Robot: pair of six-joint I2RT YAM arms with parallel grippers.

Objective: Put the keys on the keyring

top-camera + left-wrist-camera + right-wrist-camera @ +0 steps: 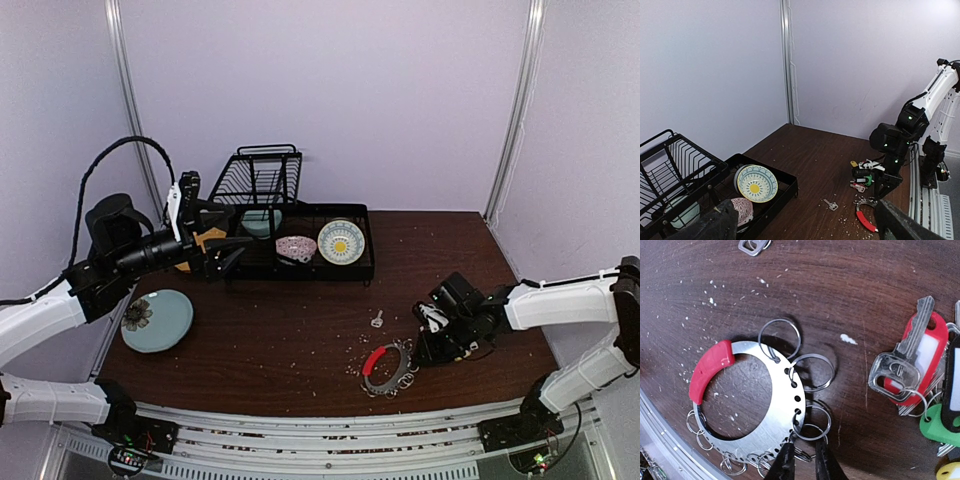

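"Where's the keyring [782,407]?"

"Flat on the table [290,345], keys [910,372] bunched just beside it. Right gripper [803,454] narrow at its rim, grip unclear. Left gripper [226,258] spread wide near the dish rack [262,178]."

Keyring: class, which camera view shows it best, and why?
The right wrist view: the keyring is close up, its red arc and punched holes sharp. The top view shows it whole but small; the left wrist view shows it small, at the bottom edge.
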